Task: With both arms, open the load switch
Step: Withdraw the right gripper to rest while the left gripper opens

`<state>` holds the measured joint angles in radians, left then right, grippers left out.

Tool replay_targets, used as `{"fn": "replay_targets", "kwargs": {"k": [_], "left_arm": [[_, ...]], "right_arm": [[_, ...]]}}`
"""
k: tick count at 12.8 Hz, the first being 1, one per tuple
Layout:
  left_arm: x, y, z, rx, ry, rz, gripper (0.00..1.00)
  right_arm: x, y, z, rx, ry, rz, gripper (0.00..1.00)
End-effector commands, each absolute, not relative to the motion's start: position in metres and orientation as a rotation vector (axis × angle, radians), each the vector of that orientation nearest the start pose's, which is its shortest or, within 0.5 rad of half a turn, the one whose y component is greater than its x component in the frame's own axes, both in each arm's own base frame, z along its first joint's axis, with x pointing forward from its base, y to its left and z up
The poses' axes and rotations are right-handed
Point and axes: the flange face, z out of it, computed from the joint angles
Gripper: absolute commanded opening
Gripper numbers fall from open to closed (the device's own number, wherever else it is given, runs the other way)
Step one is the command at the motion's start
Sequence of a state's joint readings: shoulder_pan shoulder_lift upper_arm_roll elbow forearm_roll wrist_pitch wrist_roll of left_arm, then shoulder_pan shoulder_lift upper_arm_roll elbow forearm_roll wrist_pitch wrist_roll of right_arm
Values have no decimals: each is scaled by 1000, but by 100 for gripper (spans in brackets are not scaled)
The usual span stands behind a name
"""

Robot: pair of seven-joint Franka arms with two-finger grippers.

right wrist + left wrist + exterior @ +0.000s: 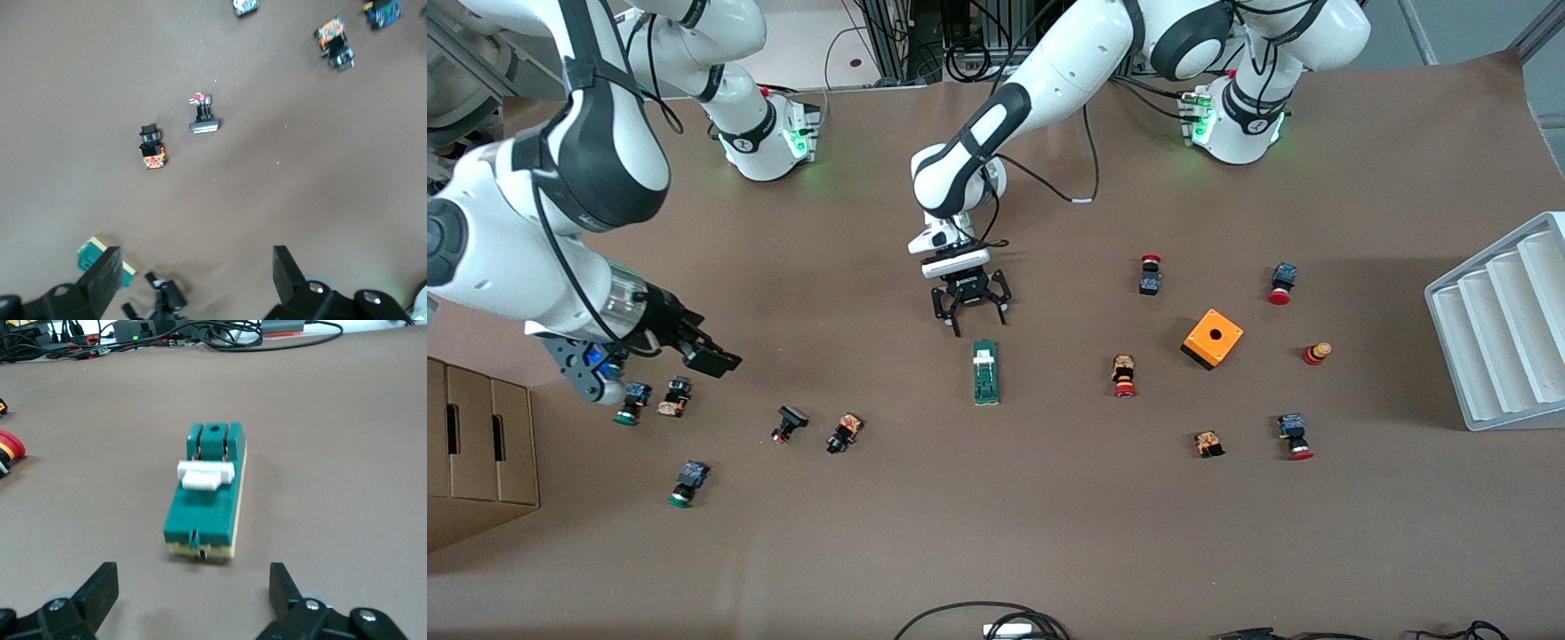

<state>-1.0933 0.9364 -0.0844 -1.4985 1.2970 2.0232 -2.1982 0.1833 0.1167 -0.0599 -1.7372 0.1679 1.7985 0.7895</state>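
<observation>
The load switch [985,372] is a narrow green bar with a white block piece, lying flat mid-table. My left gripper [974,322] hangs low just off the switch's end that faces the robot bases, open and holding nothing. In the left wrist view the load switch [207,493] lies straight ahead of the left gripper [190,587], apart from both fingers. My right gripper [713,358] is open and empty over the table toward the right arm's end, above a group of push-buttons. The right wrist view shows the right gripper [193,267] and a corner of the load switch [93,257].
Small push-buttons [675,396] lie scattered toward both ends of the table. An orange box with a hole [1212,338] sits toward the left arm's end, with a white ribbed rack [1503,329] at that edge. A cardboard box [476,444] stands at the right arm's end.
</observation>
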Motion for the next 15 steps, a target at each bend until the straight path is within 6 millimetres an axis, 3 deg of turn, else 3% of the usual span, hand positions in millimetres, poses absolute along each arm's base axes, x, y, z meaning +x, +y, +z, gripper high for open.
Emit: {"fn": "replay_targets", "kwargs": {"k": [1, 3, 5, 8, 11, 15], "left_arm": [[337, -607, 153, -2618, -246, -1260, 100], [340, -610, 174, -2632, -215, -1184, 100], [368, -602, 205, -2653, -277, -1139, 100], [382, -607, 244, -2700, -294, -1068, 100], [412, -590, 283, -2723, -201, -949, 100], [446, -562, 348, -2784, -57, -783, 100]], "right_arm": [[568, 61, 516, -2944, 815, 131, 100], [567, 40, 524, -2967, 698, 100, 100], [563, 24, 531, -3003, 575, 70, 100], [556, -2, 537, -3046, 435, 34, 100], [550, -28, 544, -3076, 283, -5, 100], [549, -40, 546, -3105, 222, -24, 100]]}}
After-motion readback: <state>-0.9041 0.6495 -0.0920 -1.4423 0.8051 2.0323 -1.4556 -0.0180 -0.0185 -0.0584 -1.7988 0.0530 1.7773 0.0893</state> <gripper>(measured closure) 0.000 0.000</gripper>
